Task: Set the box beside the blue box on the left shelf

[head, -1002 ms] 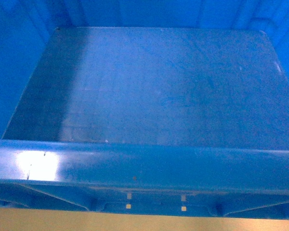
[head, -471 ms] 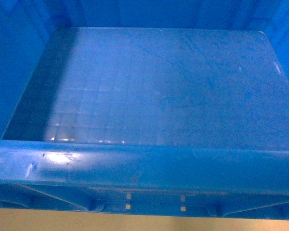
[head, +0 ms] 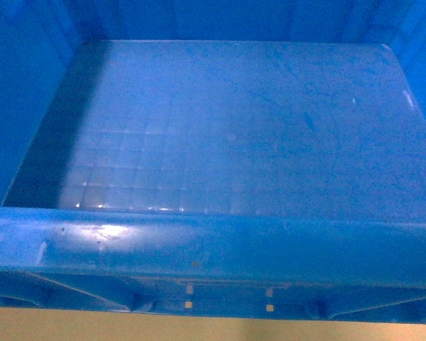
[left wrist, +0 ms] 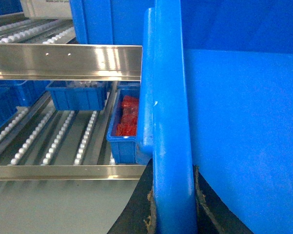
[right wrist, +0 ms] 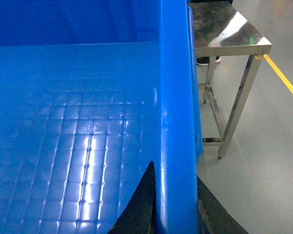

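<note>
Left fingers [left wrist: 136, 214]: dark, one on each side of the box's left rim at the bottom of the left wrist view; clamped on that rim, pressed against the plastic on both faces.
Right fingers [right wrist: 141, 204]: dark, straddling the box's right rim at the bottom of the right wrist view; gripping that rim, inner one over the floor, outer one outside the wall.
Box [head: 227, 128]: large blue open-top crate, held between both arms by opposite rims; fills nearly the whole head view, near rim running across the bottom with a bright glare patch toward the left.
Box floor [right wrist: 63, 146]: smooth, faint grid of squares catching the light; nothing lying on it.
Left shelf [left wrist: 53, 136]: grey rails with rows of small white rollers, sloping away beside the box's left wall, framed by shiny metal bars above and below.
Small blue bin [left wrist: 77, 95]: seated on the rollers farther back, well apart from the box.
Bin with red contents [left wrist: 124, 124]: blue, on the same rollers, just beside the box's left wall; touching or not, cannot tell.
Table [right wrist: 229, 34]: stainless steel, on thin legs, past the box's right rim.
Floor [right wrist: 263, 161]: grey, glossy, with a yellow line at the right edge.
</note>
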Robot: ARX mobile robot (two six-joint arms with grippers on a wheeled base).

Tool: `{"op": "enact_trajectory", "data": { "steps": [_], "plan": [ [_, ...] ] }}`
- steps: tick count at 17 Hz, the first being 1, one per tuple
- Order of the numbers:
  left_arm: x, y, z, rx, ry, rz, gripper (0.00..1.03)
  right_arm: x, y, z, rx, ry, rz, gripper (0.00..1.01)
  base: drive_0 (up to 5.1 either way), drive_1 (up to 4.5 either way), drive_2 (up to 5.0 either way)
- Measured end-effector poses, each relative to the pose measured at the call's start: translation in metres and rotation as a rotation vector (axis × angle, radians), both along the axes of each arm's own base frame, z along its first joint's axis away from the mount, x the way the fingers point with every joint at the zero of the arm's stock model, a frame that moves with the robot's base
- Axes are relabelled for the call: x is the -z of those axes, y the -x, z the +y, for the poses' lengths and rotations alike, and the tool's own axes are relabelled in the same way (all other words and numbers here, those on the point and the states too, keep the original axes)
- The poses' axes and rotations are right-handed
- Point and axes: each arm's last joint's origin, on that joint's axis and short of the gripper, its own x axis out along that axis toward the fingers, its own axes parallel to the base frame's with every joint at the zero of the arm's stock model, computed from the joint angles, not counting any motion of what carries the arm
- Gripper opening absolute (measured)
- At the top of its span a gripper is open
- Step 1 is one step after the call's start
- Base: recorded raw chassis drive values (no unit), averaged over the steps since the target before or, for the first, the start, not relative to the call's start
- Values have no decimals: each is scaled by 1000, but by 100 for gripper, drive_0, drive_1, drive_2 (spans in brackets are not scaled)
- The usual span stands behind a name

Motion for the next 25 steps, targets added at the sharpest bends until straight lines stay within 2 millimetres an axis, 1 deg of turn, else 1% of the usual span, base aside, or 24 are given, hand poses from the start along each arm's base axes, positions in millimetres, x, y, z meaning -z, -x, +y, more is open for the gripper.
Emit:
{"op": "enact_trajectory", "data": {
  "steps": [25],
  "plan": [
    [0, 0, 0, 0, 0, 0, 9, 0, 0, 0, 0, 0, 0, 8, 5, 420, -410]
  ]
}}
